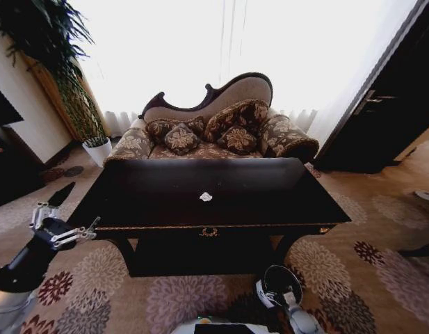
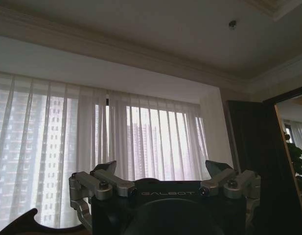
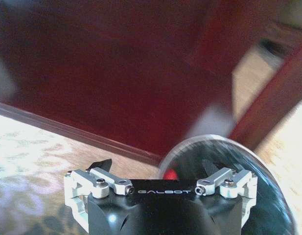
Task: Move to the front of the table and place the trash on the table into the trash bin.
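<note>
The glossy black table [image 1: 165, 202] stands straight ahead, with a gold emblem at its front centre. One crumpled white paper scrap of trash [image 1: 206, 197] lies near the middle of the top. The trash bin [image 1: 272, 272] sits on the carpet below the table's front right. My right gripper [image 1: 279, 298] [image 3: 155, 169] hangs open just above the bin's pale rim [image 3: 224, 142], nothing between its fingers. A small red spot [image 3: 170, 175] shows inside the bin. My left gripper [image 1: 67, 214] [image 2: 161, 169] is held up open and empty off the table's left front corner.
A patterned sofa [image 1: 214, 132] with cushions stands right behind the table. A white plant pot [image 1: 97, 149] is at the back left and a dark door [image 1: 381, 118] at the right. Floral carpet [image 1: 353, 264] surrounds the table.
</note>
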Available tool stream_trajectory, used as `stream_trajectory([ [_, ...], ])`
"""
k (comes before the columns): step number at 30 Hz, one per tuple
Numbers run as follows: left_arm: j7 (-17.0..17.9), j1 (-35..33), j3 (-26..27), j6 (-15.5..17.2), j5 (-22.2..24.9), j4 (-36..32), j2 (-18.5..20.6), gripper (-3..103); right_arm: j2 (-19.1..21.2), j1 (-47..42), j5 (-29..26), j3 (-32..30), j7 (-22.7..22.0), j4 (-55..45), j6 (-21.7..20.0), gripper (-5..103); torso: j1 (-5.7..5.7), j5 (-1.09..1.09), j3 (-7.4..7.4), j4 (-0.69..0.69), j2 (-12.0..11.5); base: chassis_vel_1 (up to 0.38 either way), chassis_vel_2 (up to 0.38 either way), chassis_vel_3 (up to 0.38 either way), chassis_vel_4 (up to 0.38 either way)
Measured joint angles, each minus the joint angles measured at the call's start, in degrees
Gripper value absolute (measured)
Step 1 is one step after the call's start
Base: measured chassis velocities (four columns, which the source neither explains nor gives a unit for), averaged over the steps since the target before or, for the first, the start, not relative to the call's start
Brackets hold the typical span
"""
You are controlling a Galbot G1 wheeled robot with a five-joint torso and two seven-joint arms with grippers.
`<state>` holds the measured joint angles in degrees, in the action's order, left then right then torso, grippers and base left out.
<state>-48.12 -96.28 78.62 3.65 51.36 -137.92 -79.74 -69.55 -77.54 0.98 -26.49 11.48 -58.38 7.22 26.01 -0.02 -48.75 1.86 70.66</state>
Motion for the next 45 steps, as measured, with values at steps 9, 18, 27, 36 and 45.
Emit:
stream_trajectory([
  [9,0.1,0.5,-0.9,0.1,-0.2,0.1,-0.1,100,-0.6,-4.3,-1.2,-4.6,18.1,-5.3,11.4,100,0.0,0.01,0.0,0.0,0.0,0.0,0.0,0.0,0.0],
  [18,0.3,0.7,0.5,0.2,1.9,-0.1,0.7,100,-2.5,-9.8,-10.7,-12.0,43.9,-18.2,20.4,100,0.0,0.01,0.0,0.0,0.0,0.0,0.0,0.0,0.0],
  [27,0.4,0.8,2.0,0.6,3.9,-0.8,1.2,100,-5.1,-14.6,-27.2,-21.3,56.5,-32.5,19.7,100,0.0,0.01,0.0,0.0,0.0,0.0,0.0,0.0,0.0],
  [36,1.4,0.0,4.1,0.8,5.4,-1.2,1.3,100,-6.4,-14.7,-39.2,-25.7,56.5,-45.2,12.0,100,0.0,0.01,0.0,-0.01,0.0,0.0,0.0,0.0,0.0],
  [45,1.9,0.6,4.7,1.2,5.7,0.3,1.5,100,-6.4,-14.5,-47.8,-27.2,56.1,-52.6,7.6,100,0.0,0.0,0.0,0.0,0.0,0.0,0.0,0.0,0.0],
])
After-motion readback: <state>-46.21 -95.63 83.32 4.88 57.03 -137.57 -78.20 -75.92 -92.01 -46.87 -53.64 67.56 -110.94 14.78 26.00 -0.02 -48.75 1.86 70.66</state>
